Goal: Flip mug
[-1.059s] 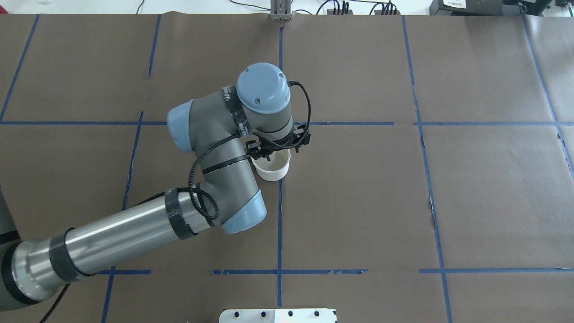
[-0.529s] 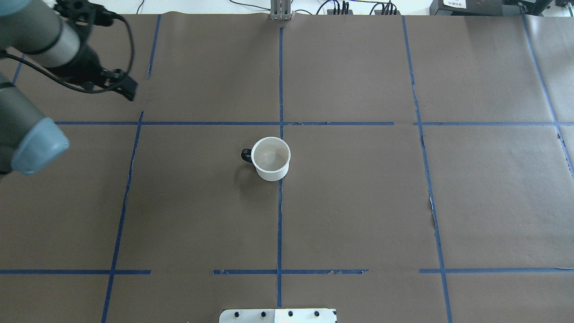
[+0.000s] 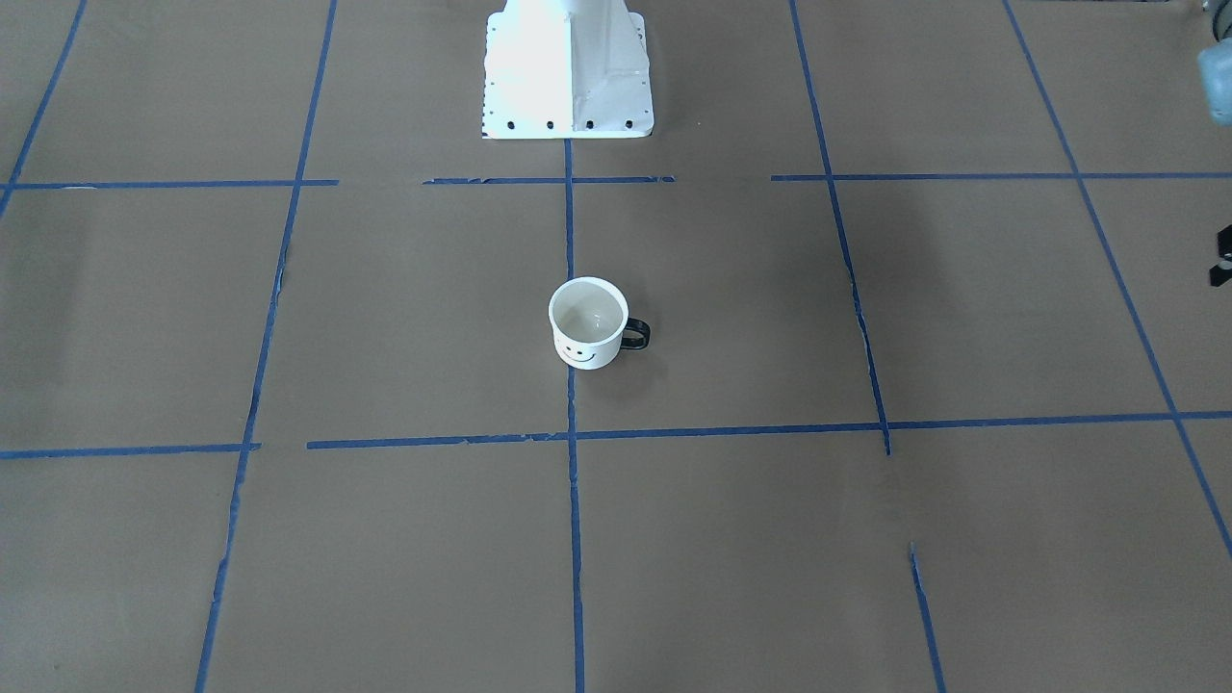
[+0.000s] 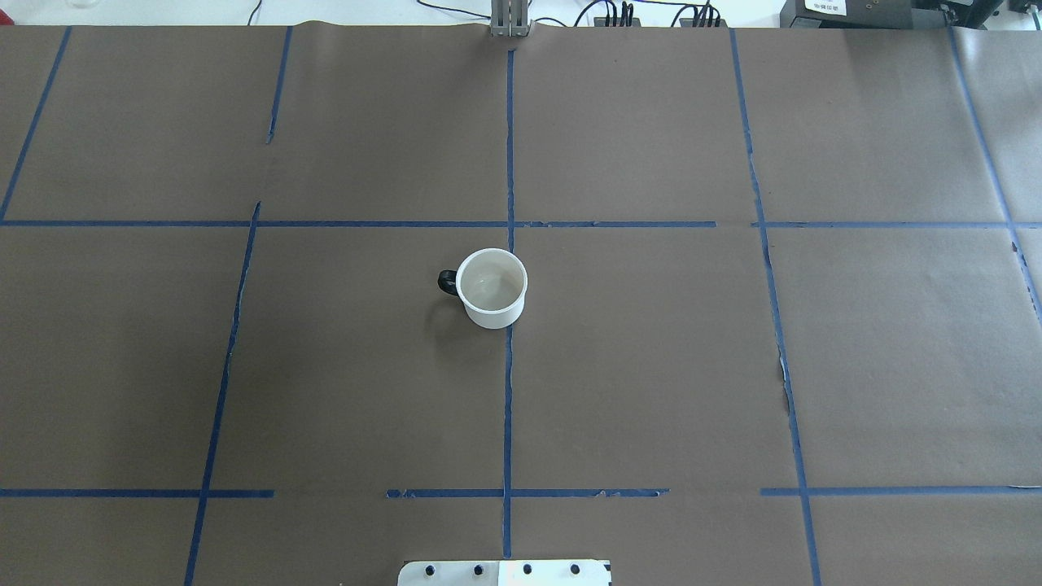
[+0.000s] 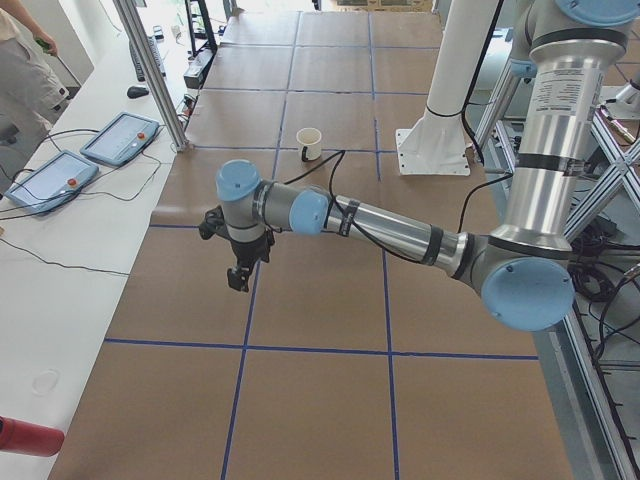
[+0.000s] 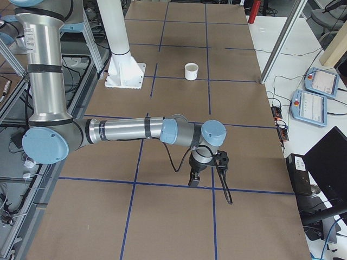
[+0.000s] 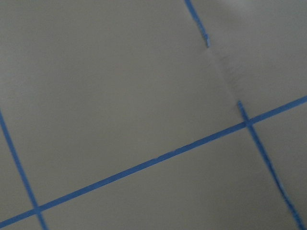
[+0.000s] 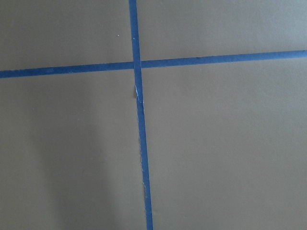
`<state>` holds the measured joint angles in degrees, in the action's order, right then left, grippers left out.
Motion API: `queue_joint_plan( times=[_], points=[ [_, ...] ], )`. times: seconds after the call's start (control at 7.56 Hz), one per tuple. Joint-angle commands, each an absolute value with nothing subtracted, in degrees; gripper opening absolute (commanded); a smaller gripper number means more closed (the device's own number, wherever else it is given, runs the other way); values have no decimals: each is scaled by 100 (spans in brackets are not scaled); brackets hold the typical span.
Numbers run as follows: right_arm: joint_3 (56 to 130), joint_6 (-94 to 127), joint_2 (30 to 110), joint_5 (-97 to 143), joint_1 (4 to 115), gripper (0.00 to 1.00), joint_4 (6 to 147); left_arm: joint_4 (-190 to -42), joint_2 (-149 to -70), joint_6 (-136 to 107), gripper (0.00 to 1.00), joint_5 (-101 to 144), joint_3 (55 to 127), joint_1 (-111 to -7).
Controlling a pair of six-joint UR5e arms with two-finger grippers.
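Note:
The white mug (image 4: 492, 289) stands upright, mouth up, at the middle of the table, with its black handle (image 4: 446, 282) toward the robot's left. In the front-facing view the mug (image 3: 587, 327) shows its smiley face. It also shows in the exterior left view (image 5: 309, 144) and the exterior right view (image 6: 191, 71). My left gripper (image 5: 238, 278) hangs far from it over the table's left end. My right gripper (image 6: 193, 181) hangs over the right end. Both are open. Both wrist views show only paper and tape.
Brown paper with blue tape lines covers the table (image 4: 651, 366). The white robot base (image 3: 566, 67) stands at the near middle edge. Teach pendants (image 5: 120, 137) lie on a side bench, and a person (image 5: 20, 70) stands by it.
My left arm was over the mug, then swung away to the left and out of the overhead view. The mug stays upright in the same spot.

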<state>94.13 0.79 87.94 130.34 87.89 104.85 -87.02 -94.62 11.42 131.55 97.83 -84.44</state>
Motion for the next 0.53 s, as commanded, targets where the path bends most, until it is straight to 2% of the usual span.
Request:
queue_joint_plan(
  times=[0.0,0.4],
  points=[
    [9413,79,8798,13034,8789,100,10485,-9017,-8757,1362,100,13297,9606,-8912],
    [9413,79,8798,13034,8789,100,10485,-9018,-8648,1309,100,13826,9563,-8903]
  ],
)
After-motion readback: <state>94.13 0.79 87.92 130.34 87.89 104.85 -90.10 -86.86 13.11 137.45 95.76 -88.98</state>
